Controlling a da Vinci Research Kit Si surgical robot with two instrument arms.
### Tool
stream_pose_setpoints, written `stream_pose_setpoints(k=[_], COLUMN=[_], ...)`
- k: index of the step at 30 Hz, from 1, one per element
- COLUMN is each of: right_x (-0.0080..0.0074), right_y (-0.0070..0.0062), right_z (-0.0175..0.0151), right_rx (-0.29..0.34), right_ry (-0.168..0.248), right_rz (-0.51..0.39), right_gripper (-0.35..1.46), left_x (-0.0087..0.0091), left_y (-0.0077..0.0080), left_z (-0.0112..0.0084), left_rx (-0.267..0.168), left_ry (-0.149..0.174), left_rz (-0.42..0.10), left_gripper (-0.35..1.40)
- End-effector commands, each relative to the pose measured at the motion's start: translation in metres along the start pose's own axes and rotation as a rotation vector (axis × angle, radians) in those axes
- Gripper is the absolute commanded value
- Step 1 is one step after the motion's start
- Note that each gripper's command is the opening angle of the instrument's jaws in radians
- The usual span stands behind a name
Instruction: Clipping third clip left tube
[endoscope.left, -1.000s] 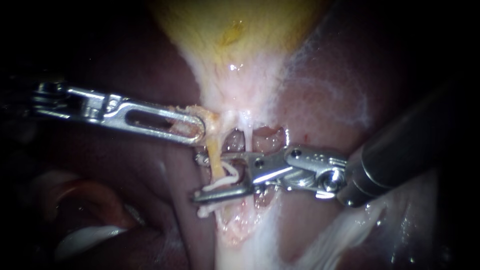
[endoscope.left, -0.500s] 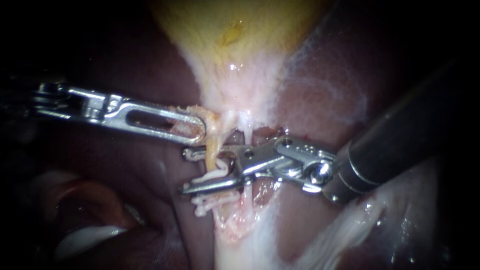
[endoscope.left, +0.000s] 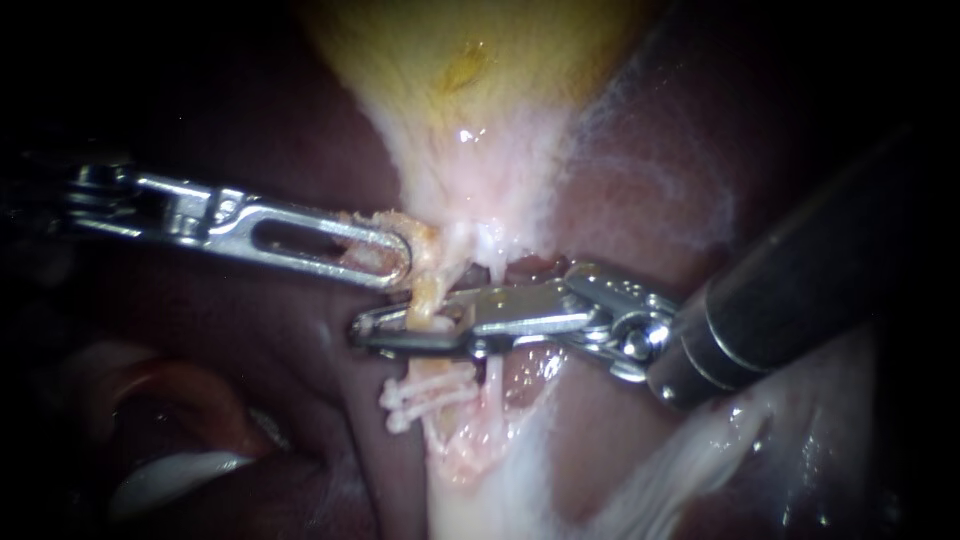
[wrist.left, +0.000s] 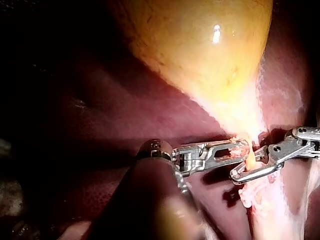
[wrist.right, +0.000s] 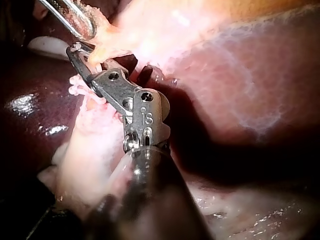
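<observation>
Presently, nearest in view, the right instrument (endoscope.left: 365, 332) is seen coming in from the right. Its dark shaft is angled down toward the tissue, and its wrist is bent so that the end effector is laid almost level across the field. The end effector is around the left tube (endoscope.left: 425, 298), its jaws still partly open. The tube passes between the two jaws, one in front and one behind, with a clear gap still left between them. Whether a clip is carried inside cannot be made out.

The step is judged to turn on this crossing. The tube's long axis runs up and down from the foot of the gallbladder (endoscope.left: 470, 90), and the end effector lies across it nearly at right angles, so a square seating can be expected.

Just below the jaws, two white clips (endoscope.left: 430, 398) are already set on the same tube, close together and clear of the metal. Beside them a thin pale strand, the right tube (endoscope.left: 491, 375), is crossed by the base of the end effector; whether it is touched cannot be told.

Just above, the left instrument (endoscope.left: 398, 262) is reached in level from the left. Its end effector is closed on tissue at the gallbladder's narrow foot, and by that hold the tube is judged to be kept taut.

Farther back, the gallbladder is seen widening upward, with the liver (endoscope.left: 640, 200) behind and on either side.
</observation>
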Motion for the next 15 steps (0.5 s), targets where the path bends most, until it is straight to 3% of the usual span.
stream_pose_setpoints(k=[1, 4, 15], right_x=[-0.0002, -0.0004, -0.0005], right_y=[0.0002, 0.0005, 0.0006], right_z=[0.0000, 0.0000, -0.0001], right_rx=[-0.002, -0.008, -0.006], right_ry=[-0.008, -0.025, -0.026], right_rz=[-0.002, -0.002, -0.002], right_gripper=[-0.35, -0.35, -0.35], left_x=[0.0000, 0.0000, 0.0000], left_y=[0.0000, 0.0000, 0.0000], left_z=[0.0000, 0.0000, 0.0000], left_rx=[0.000, 0.000, 0.000], left_ry=[0.000, 0.000, 0.000], left_rz=[0.000, 0.000, 0.000], left_gripper=[-0.35, -0.35, -0.35])
